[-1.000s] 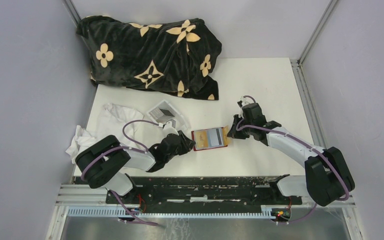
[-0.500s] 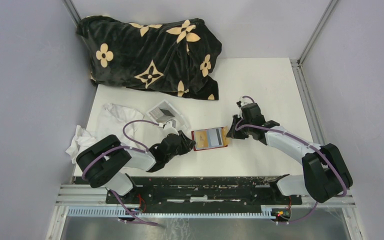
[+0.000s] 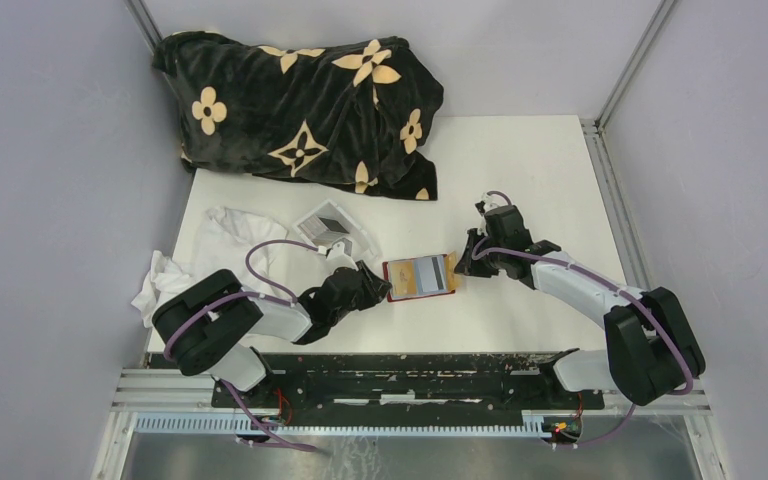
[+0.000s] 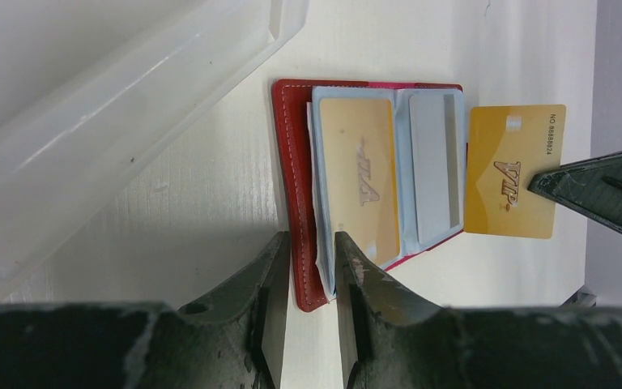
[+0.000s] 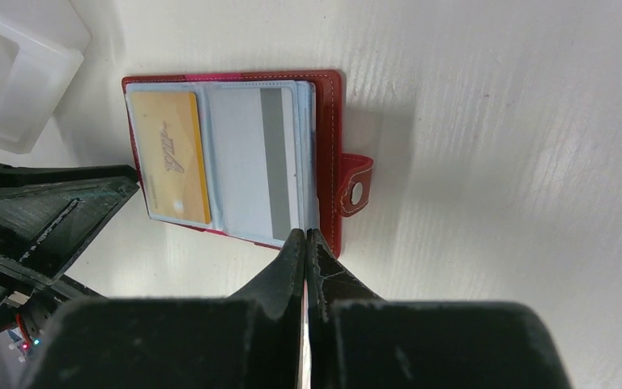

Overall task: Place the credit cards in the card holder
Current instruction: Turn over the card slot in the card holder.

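Observation:
The red card holder [image 3: 420, 278] lies open on the white table. In the left wrist view it [image 4: 291, 162] holds a yellow-orange card [image 4: 356, 174] and a grey card [image 4: 436, 166] in pale blue sleeves. My left gripper [image 3: 375, 287] is part open around its left edge, red cover and sleeves between the jaws [image 4: 308, 243]. My right gripper [image 3: 463, 265] is shut on a second yellow-orange card [image 4: 512, 170], which overlaps the holder's right edge. In the right wrist view that card is edge-on between the shut jaws [image 5: 304, 235], beside the snap tab [image 5: 356, 193].
A clear plastic box [image 3: 332, 230] sits just behind my left gripper. A crumpled white cloth [image 3: 210, 245] lies at the left. A black blanket with tan flowers [image 3: 305, 105] fills the far left. Grey walls close in both sides.
The right arm has shifted slightly. Both grippers, the card and the card holder stay where they were.

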